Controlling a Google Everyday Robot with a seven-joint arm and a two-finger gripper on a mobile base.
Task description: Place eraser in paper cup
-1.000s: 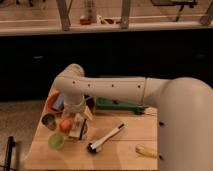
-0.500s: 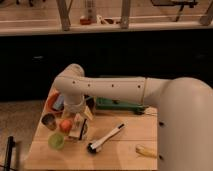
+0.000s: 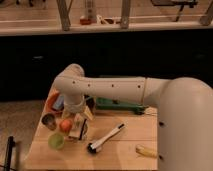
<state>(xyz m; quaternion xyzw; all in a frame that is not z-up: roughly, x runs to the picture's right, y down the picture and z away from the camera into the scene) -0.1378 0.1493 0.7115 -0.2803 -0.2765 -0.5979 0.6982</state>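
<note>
I see my arm (image 3: pixel 115 90) in off-white with small dark dots, and its pale tan gripper (image 3: pixel 80 125) at the table's left side. The table (image 3: pixel 130 132) is light wood. At near left sit an orange ball (image 3: pixel 65 125), a lime-green cup (image 3: pixel 56 141) and a dull grey cup (image 3: pixel 48 121). The brush (image 3: pixel 106 138) is white with a black head. A yellow item (image 3: pixel 146 151) lies near right, a green one (image 3: pixel 117 105) at the far edge.

gripper (image 3: pixel 79 126) well above table's (image 3: pixel 127 150) crowded left: orange ball (image 3: pixel 65 124), green cup (image 3: pixel 56 141) beside; brush (image 3: pixel 106 137) right.
</note>
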